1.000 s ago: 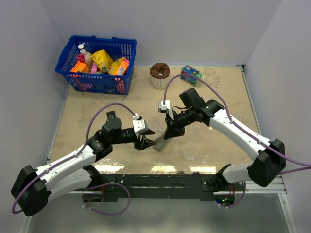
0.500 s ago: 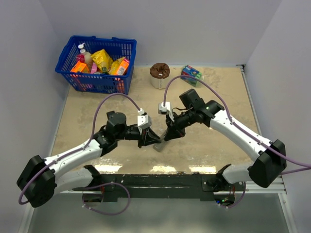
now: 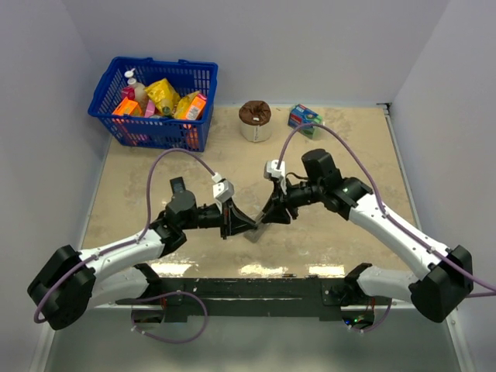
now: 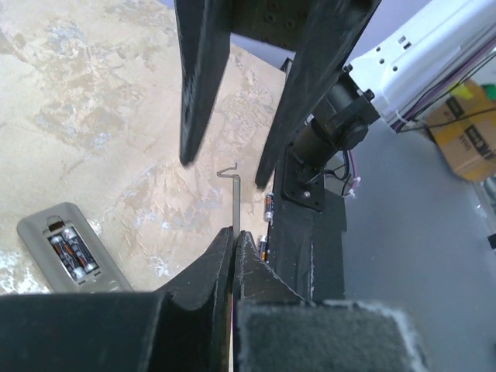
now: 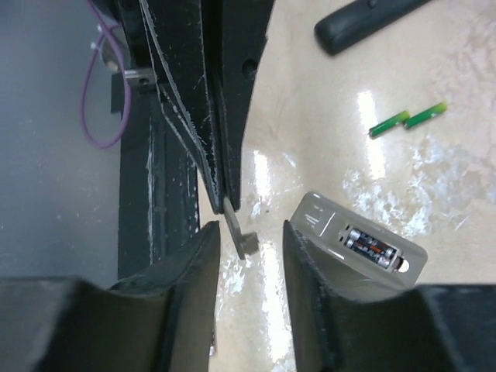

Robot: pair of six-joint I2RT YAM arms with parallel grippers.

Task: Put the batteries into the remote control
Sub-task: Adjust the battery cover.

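Fingers of the left gripper [image 4: 234,237] were pinched shut on a thin, flat grey piece [image 4: 235,200]. The right gripper [image 5: 249,232] was open, one finger on each side of that piece. Just beside them the remote control [image 5: 363,248] lay back up, with batteries [image 5: 370,243] in its open slot. Two loose batteries [image 4: 267,208] lay near the remote control, right at the near table edge [image 3: 201,271]. Two green sticks [image 5: 407,118] lay well apart from the remote control.

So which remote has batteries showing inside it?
The short grey remote, lying back up with its compartment uncovered and batteries visible. The long black remote shows no opening.
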